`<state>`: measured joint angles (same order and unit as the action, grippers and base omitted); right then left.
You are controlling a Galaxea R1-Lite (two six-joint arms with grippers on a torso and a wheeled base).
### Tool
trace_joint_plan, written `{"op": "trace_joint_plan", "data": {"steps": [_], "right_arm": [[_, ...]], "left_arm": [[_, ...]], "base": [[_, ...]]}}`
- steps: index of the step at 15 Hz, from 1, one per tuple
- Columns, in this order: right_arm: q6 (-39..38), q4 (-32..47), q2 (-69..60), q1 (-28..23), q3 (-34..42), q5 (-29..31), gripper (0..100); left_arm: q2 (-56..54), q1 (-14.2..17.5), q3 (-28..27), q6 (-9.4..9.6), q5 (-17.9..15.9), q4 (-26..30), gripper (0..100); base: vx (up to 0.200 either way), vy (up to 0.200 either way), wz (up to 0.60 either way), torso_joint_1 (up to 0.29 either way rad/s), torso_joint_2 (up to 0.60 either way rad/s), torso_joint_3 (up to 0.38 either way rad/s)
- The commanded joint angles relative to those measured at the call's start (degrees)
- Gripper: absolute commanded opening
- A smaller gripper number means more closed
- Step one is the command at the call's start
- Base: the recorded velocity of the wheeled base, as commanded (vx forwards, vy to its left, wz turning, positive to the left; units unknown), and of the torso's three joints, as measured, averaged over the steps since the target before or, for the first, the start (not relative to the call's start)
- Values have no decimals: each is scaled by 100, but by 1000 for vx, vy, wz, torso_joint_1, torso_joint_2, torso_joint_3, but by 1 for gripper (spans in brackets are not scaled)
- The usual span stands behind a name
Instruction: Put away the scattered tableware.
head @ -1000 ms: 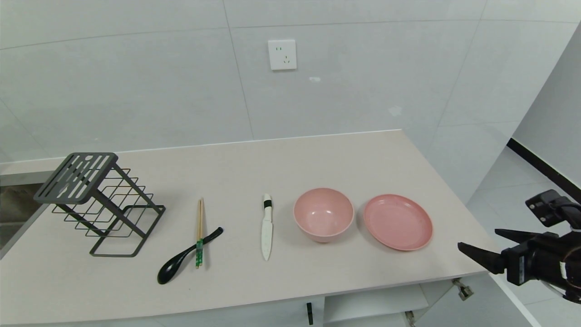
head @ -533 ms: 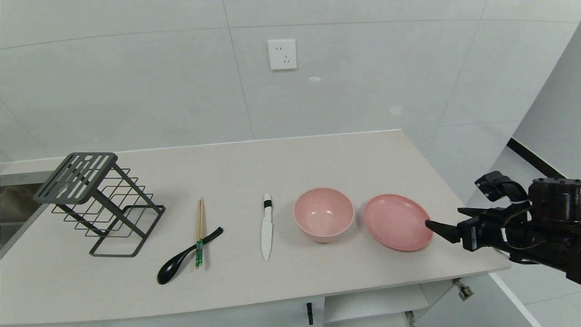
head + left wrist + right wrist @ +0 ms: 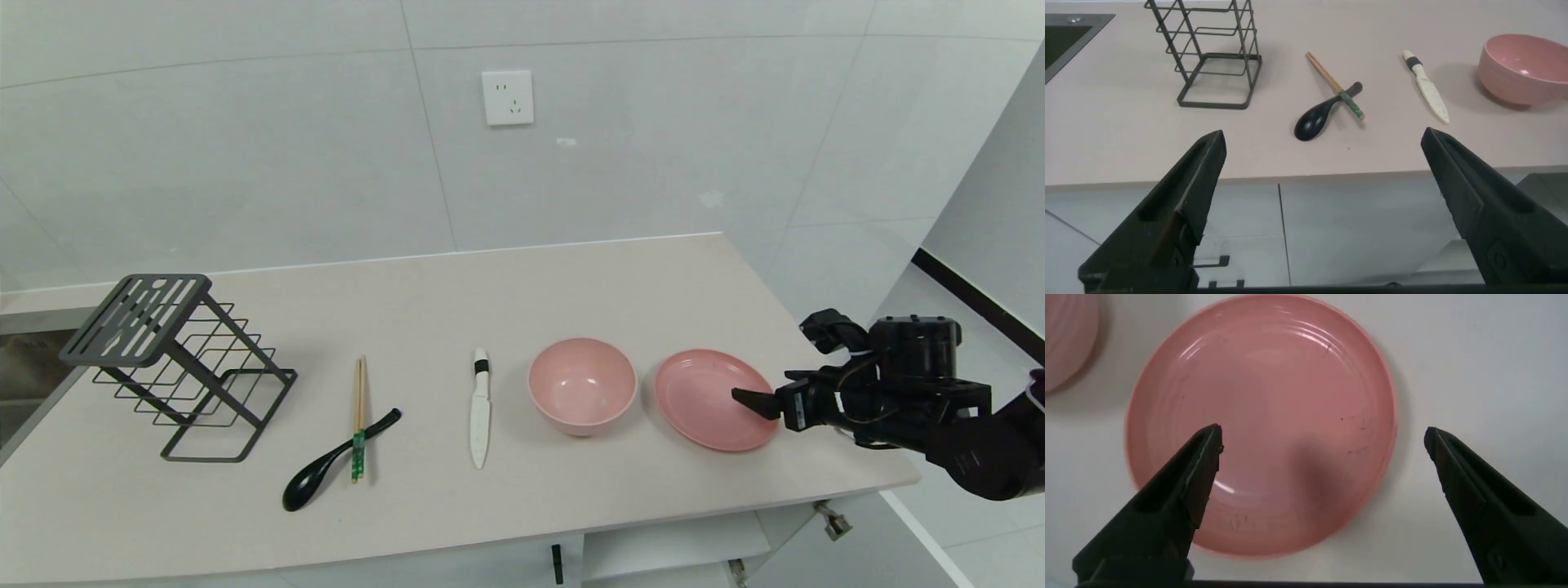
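beige desk [image 3: 571, 286]: right gripper [image 3: 1323, 437] just swung in over round pink plate [image 3: 698, 396], fingers apart (left gripper [image 3: 1323, 137] too); plate pickup likely next.

Plain pale-beige worktop [image 3: 490, 286]. Round pink plastic plate [image 3: 715, 398] and round pink bowl [image 3: 581, 384]: same pink, unpatterned. Cream-white knife [image 3: 480, 412], black-banded handle. Glossy black spoon [image 3: 331, 465]. Tan wooden chopsticks [image 3: 358, 400], green patterned ends. Dark grey metal wire rack [image 3: 139, 318].

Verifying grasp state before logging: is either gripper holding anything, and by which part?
Nothing is held. Right gripper is open over the pink plate; left gripper is open, in front of the counter.
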<state>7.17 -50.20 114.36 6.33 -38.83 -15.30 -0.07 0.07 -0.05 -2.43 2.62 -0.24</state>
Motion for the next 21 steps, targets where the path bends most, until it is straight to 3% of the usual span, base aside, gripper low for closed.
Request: {"op": "trace_joint_plan", "data": {"steps": [1,21], "right_arm": [[-5,-7,350,0,-178,1,100],[-31,-78,1088,132,-556,1,100]], "left_arm": [[7,1,-4,-4,2,-2,100],[7,1,-4,-12,2,-2,100]], "base": [[0,0,0,0,0,0],[0,0,0,0,0,0]]}}
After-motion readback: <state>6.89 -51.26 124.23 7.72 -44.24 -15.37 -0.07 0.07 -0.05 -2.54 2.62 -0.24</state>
